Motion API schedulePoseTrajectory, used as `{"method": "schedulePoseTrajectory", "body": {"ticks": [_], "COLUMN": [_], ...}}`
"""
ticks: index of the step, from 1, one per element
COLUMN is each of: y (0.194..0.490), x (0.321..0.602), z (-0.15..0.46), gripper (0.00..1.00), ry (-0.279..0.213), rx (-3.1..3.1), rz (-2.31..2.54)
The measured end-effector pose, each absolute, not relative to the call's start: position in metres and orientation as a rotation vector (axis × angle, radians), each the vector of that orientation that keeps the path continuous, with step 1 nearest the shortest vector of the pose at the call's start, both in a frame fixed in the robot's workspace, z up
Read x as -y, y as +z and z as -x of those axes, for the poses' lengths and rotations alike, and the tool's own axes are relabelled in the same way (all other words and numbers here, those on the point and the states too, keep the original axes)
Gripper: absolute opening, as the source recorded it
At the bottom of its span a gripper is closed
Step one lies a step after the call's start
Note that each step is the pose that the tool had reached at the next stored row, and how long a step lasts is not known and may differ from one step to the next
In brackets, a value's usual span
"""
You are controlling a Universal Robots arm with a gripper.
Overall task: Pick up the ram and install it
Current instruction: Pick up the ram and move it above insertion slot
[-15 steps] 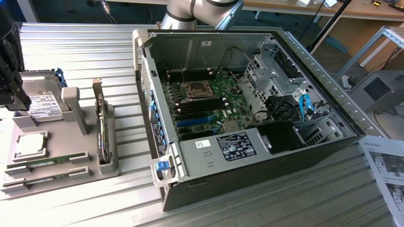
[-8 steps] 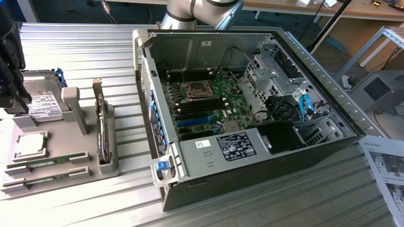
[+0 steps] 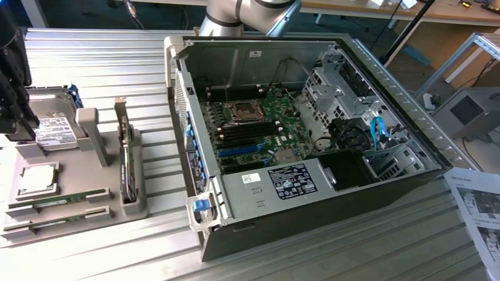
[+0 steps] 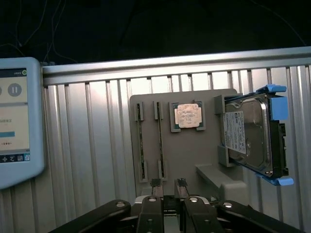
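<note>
Two green ram sticks (image 3: 56,202) lie side by side in slots of a grey holder tray (image 3: 102,213) at the exterior view's left. The wrist view has them as two thin strips (image 4: 141,143) beside a square silver processor (image 4: 187,116). My gripper (image 3: 22,126) hangs above the tray's far end, near the hard drive (image 3: 51,126). Its fingertips (image 4: 155,183) stand a little apart with nothing between them, so the gripper (image 4: 168,184) is open and clear of the ram. In the open computer case, the motherboard (image 3: 262,114) shows black memory slots (image 3: 238,133).
A dark expansion card (image 3: 125,158) stands upright in the tray's right side. The case walls (image 3: 187,117) and the drive cage (image 3: 343,99) ring the motherboard. A teach pendant (image 4: 19,121) lies beside the tray. Printed sheets (image 3: 476,211) lie at the exterior view's right.
</note>
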State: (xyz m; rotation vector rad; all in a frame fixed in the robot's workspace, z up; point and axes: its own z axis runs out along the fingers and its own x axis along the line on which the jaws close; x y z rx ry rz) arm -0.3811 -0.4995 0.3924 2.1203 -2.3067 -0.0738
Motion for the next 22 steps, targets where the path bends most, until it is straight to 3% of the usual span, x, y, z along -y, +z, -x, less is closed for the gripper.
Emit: {"method": "schedulePoseTrajectory", "body": {"ticks": [22], "y": [0.371], "x": [0.503], "z": [0.381], "gripper": [0.24], "ry": [-0.074], "rx": [2.307], "rz": [-2.12]}}
